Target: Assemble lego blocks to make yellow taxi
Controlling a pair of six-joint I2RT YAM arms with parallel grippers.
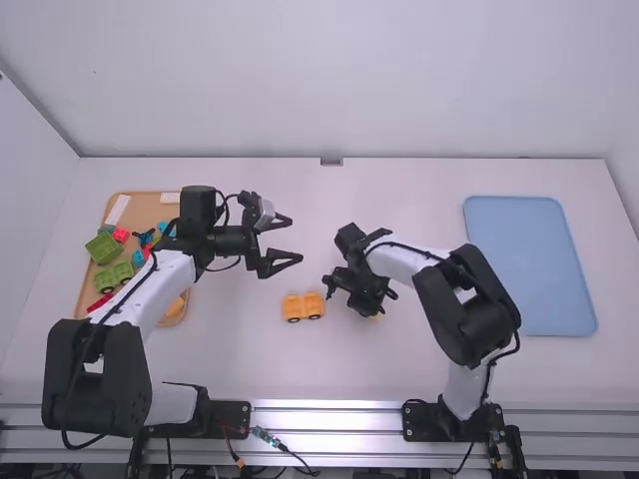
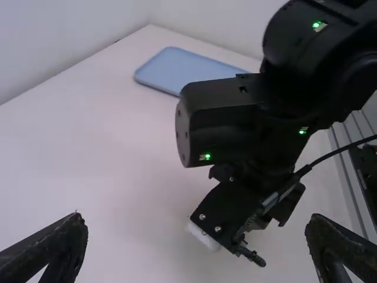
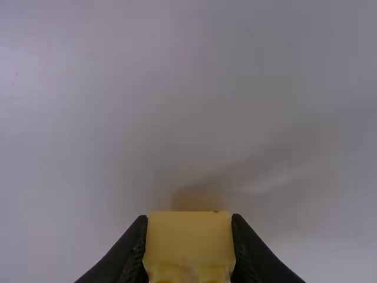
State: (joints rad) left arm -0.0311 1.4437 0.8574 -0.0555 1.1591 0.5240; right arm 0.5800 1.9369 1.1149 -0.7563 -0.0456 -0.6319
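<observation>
The right jaws grip a yellow block (image 3: 189,239) by opposite sides; the left jaws stand wide, empty. Probably light, rigid and slick, the block suits a square pinch on its flat flanks. Nearby, orange wheeled blocks (image 1: 313,303) rest on the surface (image 1: 250,359).

The left gripper (image 1: 296,239) holds its fingers wide apart while the right gripper (image 1: 365,295) angles down, fingers clamped.
</observation>
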